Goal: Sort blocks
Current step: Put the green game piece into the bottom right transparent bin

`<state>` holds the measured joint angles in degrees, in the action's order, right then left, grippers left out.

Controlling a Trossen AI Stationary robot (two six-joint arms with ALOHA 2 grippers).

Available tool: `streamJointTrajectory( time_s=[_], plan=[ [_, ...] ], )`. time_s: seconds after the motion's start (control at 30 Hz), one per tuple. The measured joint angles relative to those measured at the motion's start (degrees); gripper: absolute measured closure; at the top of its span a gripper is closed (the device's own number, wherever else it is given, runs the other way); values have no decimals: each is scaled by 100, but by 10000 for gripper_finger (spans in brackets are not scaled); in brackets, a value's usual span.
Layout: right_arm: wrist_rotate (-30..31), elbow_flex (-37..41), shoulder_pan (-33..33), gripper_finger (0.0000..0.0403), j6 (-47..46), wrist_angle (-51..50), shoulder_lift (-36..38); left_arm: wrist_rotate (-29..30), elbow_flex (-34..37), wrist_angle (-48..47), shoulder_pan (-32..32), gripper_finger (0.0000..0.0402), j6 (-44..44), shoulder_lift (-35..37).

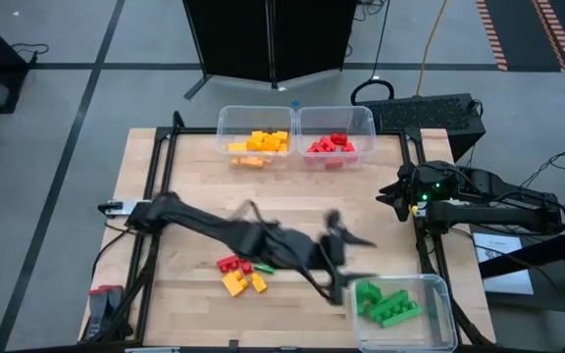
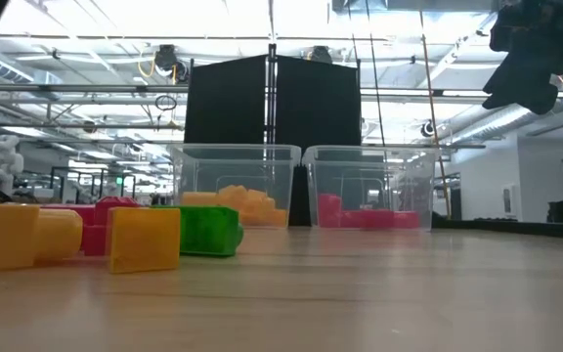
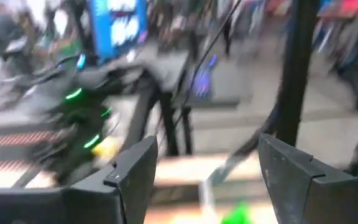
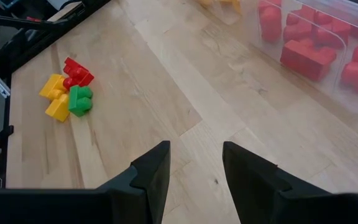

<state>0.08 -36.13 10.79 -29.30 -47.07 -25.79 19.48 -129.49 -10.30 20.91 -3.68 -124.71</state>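
A small heap of loose blocks [image 1: 241, 275], red, green and yellow-orange, lies on the wooden table near its front edge; it also shows in the right wrist view as blocks [image 4: 67, 93] and in the low view as blocks [image 2: 145, 235]. My left gripper [image 1: 346, 257] hangs blurred above the table between that heap and the clear bin [image 1: 441, 324] that holds green blocks [image 1: 385, 304]. Its fingers stand open [image 3: 204, 155] with nothing between them. My right gripper [image 1: 397, 194] waits open [image 4: 196, 152] at the table's right edge.
Two clear bins stand side by side at the far edge: one [image 1: 226, 123] with yellow-orange blocks [image 1: 258, 145], one [image 1: 366, 123] with red blocks [image 1: 332, 147]. Bare wood lies across the middle of the table. The black frame rails [image 1: 155, 176] run along the left and right edges.
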Motion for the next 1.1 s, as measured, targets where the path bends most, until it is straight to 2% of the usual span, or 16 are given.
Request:
streamJointTrajectory(
  time_s=[0.13, 0.27, 0.33, 0.4, 0.53, 0.73, 0.93, 1.1],
  plan=[
    [4, -1, 1, 259, 77, 2, -1, 327, 41, -2400, 203, 161, 341, 532],
    [4, -1, -1, 259, 204, -2, -1, 365, 52, -4611, 432, 160, 1481, 742],
    [6, -1, -1, 259, 272, 0, -1, 419, 102, -5411, 534, 160, 2132, 770],
    [6, -1, -1, 259, 329, 4, 1, 400, 390, -5778, 674, 160, 2501, 711],
    [8, -1, -1, 259, 402, 5, -1, 257, 1304, -5663, 902, 160, 2683, 657],
    [8, -1, -1, 259, 409, 6, 0, -134, 2646, -4832, 959, 160, 2887, 641],
    [10, -1, -1, 259, 406, 4, 1, -216, 3465, -4429, 810, 160, 2758, 685],
    [10, -1, -1, 259, 359, 4, -1, -825, 3817, -4153, 511, 160, 2508, 682]
  ],
)
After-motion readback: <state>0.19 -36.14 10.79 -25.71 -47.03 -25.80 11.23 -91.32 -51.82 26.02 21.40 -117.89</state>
